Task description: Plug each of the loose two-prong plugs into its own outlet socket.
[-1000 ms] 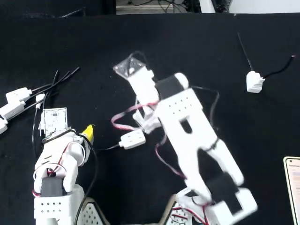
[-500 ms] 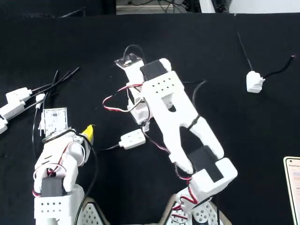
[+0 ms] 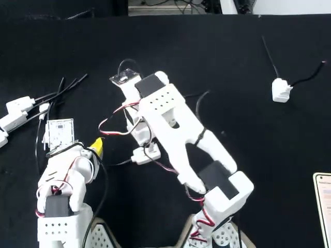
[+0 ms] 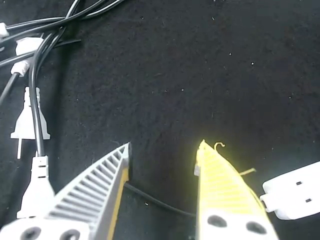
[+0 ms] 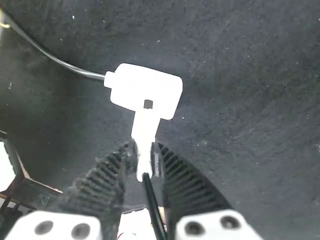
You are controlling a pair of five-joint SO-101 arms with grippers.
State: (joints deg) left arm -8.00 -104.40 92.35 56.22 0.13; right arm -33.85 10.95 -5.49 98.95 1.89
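My right gripper (image 5: pixel 145 146) is shut on a white two-prong plug (image 5: pixel 144 131), with the plug's black cable running back between the fingers. The plug's front end meets the face of a white outlet socket (image 5: pixel 146 91), and its prongs are hidden. In the high view this socket (image 3: pixel 140 155) lies at the table's middle, partly under the right gripper (image 3: pixel 144 143). My left gripper (image 4: pixel 164 147) stands open over bare cloth, one yellow finger (image 4: pixel 220 180) and one grey. A loose white plug (image 4: pixel 29 125) lies off to its side. The same socket (image 4: pixel 294 192) shows at the edge.
Black cables (image 3: pixel 62 90) and white sockets (image 3: pixel 15 113) bunch at the table's left edge. Another white socket (image 3: pixel 281 90) with a black cord lies at the far right. A white card (image 3: pixel 323 199) sits at the right edge. The left arm (image 3: pixel 64 175) is at the lower left.
The right arm has swung left and down, bringing its plug onto the middle socket. The left arm has not moved.
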